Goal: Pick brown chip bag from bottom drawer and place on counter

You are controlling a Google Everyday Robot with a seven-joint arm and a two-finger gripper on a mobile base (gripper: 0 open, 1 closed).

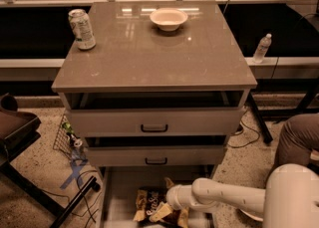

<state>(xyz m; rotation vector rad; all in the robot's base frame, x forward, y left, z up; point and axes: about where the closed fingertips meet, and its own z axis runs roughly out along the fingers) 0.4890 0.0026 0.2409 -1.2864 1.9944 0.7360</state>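
The brown chip bag (151, 204) lies on the floor of the open bottom drawer (119, 192), near the drawer's middle. My gripper (169, 206) is at the end of the white arm that reaches in from the lower right; it is low inside the drawer, right at the bag's right side and partly over it. The bag's tan edges show beside and below the wrist. The counter (149, 60) is the glossy grey-brown top above the three drawers.
A green-white soda can (82, 29) stands at the counter's far left and a pale bowl (168, 19) at its far middle. The two upper drawers stand slightly open. A black chair (15, 127) is at the left, a person's leg (299, 137) at the right, a water bottle (262, 48) behind.
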